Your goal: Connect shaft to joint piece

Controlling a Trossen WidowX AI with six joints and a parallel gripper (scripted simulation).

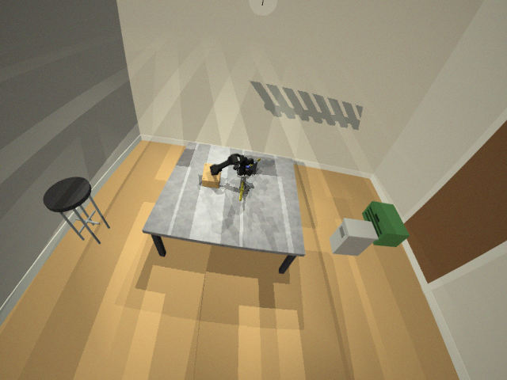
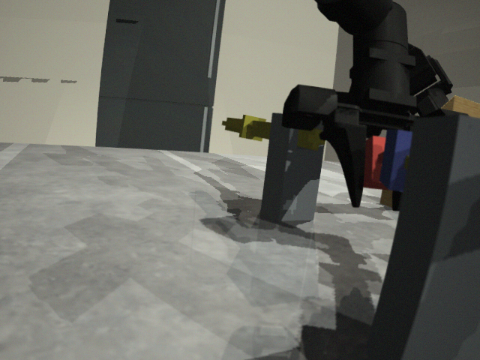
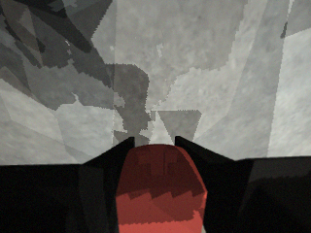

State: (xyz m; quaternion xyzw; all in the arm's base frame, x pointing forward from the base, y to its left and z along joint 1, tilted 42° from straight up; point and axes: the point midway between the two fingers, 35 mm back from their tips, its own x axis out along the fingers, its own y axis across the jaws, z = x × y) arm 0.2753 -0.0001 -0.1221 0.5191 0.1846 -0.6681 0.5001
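My gripper (image 2: 375,205) (image 3: 155,141) points down, its fingers shut on the red joint piece (image 2: 375,164) (image 3: 160,194). The red piece fills the gap between the fingers in the wrist view. A blue hinge piece (image 2: 395,160) (image 1: 248,166) sits beside it, on the side toward the near grey block (image 2: 430,232). The yellow second shaft (image 2: 253,128) (image 1: 242,191) runs through the top of the other grey block (image 2: 290,174); its inner end is partly hidden behind the gripper. The direction of the red piece's opening cannot be made out.
The grey table (image 1: 212,225) carries both blocks. A wooden box (image 1: 211,180) stands under the arm's base, left of the blocks. The near grey block rises close beside the gripper in the exterior view. A black stool (image 1: 67,193) stands on the floor at the left.
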